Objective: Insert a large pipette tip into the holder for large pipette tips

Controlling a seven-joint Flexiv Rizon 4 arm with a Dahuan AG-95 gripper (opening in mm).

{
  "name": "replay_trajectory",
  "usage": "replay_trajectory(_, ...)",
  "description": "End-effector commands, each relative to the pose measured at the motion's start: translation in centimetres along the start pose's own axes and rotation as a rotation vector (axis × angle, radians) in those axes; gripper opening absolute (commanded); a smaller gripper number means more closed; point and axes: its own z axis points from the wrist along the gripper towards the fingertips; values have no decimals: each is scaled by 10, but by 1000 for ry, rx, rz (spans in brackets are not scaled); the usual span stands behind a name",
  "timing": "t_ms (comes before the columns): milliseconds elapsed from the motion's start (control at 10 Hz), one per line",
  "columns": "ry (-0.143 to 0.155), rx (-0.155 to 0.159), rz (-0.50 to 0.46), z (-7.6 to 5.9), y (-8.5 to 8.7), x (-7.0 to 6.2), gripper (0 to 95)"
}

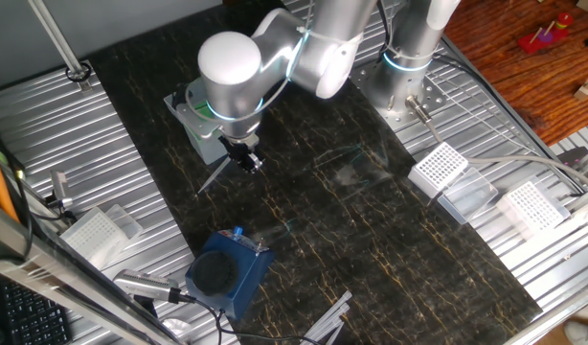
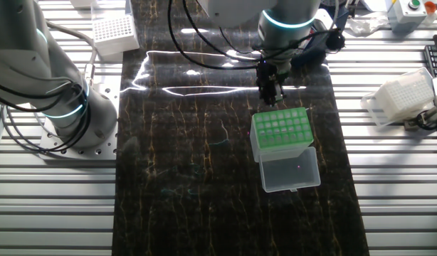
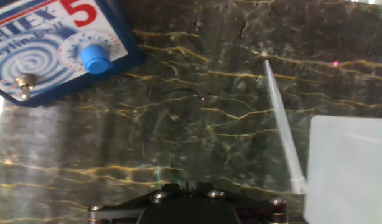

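Observation:
The large pipette tip (image 3: 281,127) lies on the dark marble table, point away from me, its wide end beside the holder's translucent body. It also shows as a thin pale line in one fixed view (image 1: 214,175). The holder for large pipette tips (image 2: 279,128), with its green grid top, stands with its lid (image 2: 290,173) folded open; in one fixed view the arm mostly hides it (image 1: 200,110). My gripper (image 3: 190,185) hovers above the table next to the holder (image 2: 270,94), left of the tip, with its jaws together and nothing between them.
A dark blue vortex mixer (image 3: 60,46) stands ahead to the left, also in one fixed view (image 1: 227,273). White perforated racks (image 1: 438,168) (image 1: 531,206) sit on the ribbed metal at the right, another at the left (image 1: 91,233). A second arm's base (image 2: 55,107) stands nearby.

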Motion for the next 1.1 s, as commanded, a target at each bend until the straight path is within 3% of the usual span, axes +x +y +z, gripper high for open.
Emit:
replay_trajectory(100, -4, 2, -7, 2, -3, -2, 190)
replay_trajectory(800, 2, 20, -53, 2, -16, -25, 190)
replay_trajectory(1100, -2, 24, -67, 7, -28, -27, 190)
